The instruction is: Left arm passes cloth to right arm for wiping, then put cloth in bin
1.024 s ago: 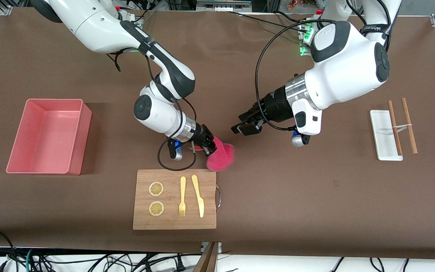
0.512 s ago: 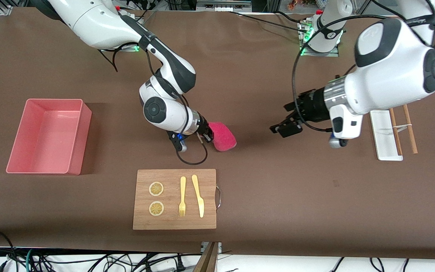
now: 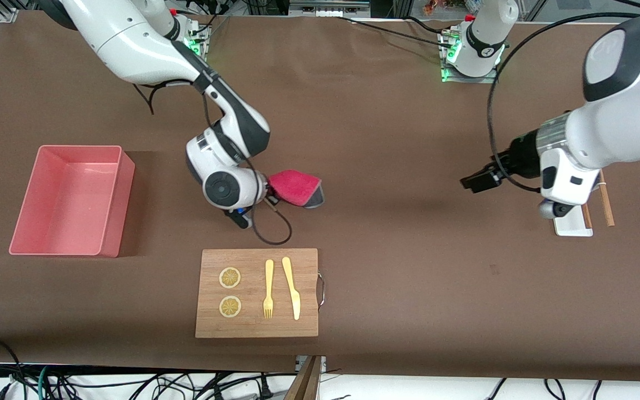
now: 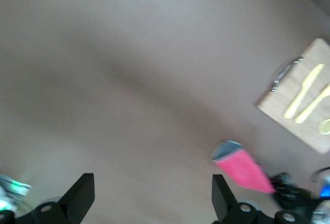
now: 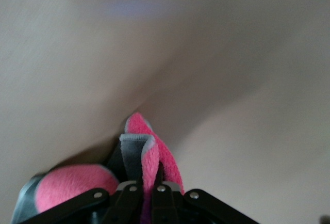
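Observation:
The cloth (image 3: 293, 186), magenta-pink with a dark grey edge, hangs low over the brown table, between the wooden board and the robots' bases. My right gripper (image 3: 269, 192) is shut on it. In the right wrist view the cloth (image 5: 150, 154) is folded and pinched between the jaws of the right gripper (image 5: 154, 185). My left gripper (image 3: 474, 182) is open and empty over the table, beside the white tray. In the left wrist view its fingertips (image 4: 82, 189) stand wide apart, with the cloth (image 4: 240, 168) farther off. The salmon-pink bin (image 3: 75, 148) sits at the right arm's end of the table.
A wooden cutting board (image 3: 256, 328) lies nearer the front camera than the cloth and carries two lemon slices, a yellow fork (image 3: 268, 289) and a knife (image 3: 292, 288). A white tray (image 3: 571, 226) and wooden chopsticks (image 3: 606, 204) lie under the left arm.
The left gripper has opened and drawn away from the cloth toward its own end of the table. The right arm has swung the cloth round and shifted slightly toward the bin.

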You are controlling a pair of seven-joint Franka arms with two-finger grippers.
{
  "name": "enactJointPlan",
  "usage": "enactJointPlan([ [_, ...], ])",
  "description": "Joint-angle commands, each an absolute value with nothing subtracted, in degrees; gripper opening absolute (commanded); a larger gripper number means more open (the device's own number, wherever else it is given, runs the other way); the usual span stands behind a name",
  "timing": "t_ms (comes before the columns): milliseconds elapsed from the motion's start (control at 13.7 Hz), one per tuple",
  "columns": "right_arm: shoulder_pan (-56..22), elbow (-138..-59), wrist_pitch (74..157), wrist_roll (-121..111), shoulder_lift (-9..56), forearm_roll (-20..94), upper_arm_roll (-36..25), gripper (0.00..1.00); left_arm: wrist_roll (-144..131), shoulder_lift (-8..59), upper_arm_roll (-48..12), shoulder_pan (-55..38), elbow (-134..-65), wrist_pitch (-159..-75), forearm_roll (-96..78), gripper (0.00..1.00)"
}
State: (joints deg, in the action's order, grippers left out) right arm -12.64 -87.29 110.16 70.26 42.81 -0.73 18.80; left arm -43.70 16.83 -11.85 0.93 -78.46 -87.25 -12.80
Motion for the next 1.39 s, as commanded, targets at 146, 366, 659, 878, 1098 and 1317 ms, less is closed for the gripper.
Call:
enactJointPlan([
  [146,-10.5,-88.0,104.6,50.6,39.2,-1.4,9.8,0.0,-23.2,13.0,-10.1,4.1,-80.0,-83.5,-5.0,1.0],
  [366,-9.9,-87.9,103.0,37.3,38.2,-1.4,3.5,0.0,-11.1,8.8,-9.7,5.4,-84.7,-84.5,-0.3,1.0],
  [659,-9.8,-86.4,102.7,24.6,36.8,-2.5,-1.1,0.0,3.9,-0.9,-6.7,5.0,-98.0,-92.2,4.5,1.0],
  [878,-9.8,-85.1,100.2,24.8,36.7,-4.5,-0.1,0.0,7.3,-3.6,-4.2,3.6,-101.3,-93.9,3.6,1.0],
  [1098,-9.8,-86.5,99.9,27.8,37.4,-3.8,3.7,0.0,5.4,-4.7,-0.7,0.7,-104.3,-95.4,0.7,1.0],
  [1317,-9.8,-87.1,102.0,38.7,39.5,-3.8,9.5,0.0,4.6,-3.1,1.6,-1.8,-102.5,-95.5,-0.2,1.0],
])
